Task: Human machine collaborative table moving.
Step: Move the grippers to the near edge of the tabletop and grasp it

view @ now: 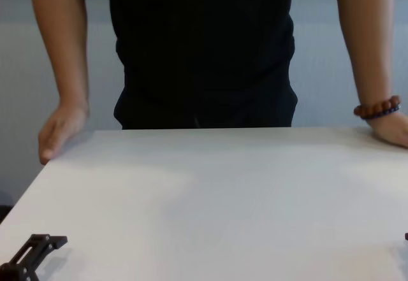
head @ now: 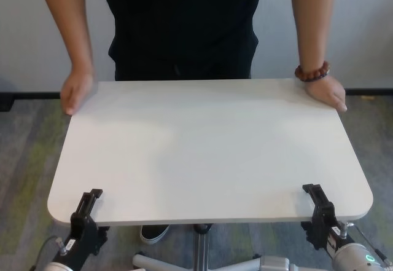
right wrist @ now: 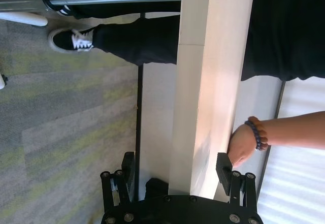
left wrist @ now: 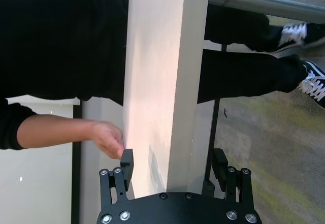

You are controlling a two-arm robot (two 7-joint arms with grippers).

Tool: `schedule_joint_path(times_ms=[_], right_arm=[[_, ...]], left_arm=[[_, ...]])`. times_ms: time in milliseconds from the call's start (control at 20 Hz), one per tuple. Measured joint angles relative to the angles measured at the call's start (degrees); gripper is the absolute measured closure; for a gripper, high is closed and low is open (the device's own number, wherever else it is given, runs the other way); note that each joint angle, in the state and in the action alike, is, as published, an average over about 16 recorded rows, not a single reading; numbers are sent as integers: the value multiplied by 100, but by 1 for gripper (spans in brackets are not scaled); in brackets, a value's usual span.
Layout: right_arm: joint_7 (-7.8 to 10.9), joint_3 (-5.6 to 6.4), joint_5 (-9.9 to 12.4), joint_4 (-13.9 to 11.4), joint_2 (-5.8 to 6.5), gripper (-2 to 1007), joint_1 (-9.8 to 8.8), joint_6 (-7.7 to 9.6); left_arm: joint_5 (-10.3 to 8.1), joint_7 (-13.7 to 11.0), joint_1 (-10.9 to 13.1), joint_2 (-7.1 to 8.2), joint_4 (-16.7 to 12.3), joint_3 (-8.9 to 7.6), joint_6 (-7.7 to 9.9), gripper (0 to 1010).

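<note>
Surface [head: 209, 148] sits between robot and human [head: 184, 25], white top on a grey central leg [head: 199, 249]. Human's hands hold both far corners, bead bracelet [head: 312, 72] on the wrist at the robot's right. Left gripper [head: 86, 212] straddles the near edge at the left corner, jaws wide, one finger above the top and one below. Right gripper [head: 319, 212] does the same at the right corner, also spread wide.

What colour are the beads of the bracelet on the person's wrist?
The bracelet has reddish-brown beads with a few dark ones, clearest in the head view.
</note>
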Motion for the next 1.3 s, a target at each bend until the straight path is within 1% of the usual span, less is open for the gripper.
schedule_joint_path(times_ms=[300,1000,1300], right_arm=[[35,59,-92,17,-44,0,-13,-25],[83,183,-329,58,-154,0,-52,-86],[98,238,-417,73,-204,0,-79,-116]], left_arm=[[-46,-10,8,-3,-8,-11,-44,10],[-14,4,7,2,-14,6,-11,10],[22,55,11,-13,-6,8,11,10]])
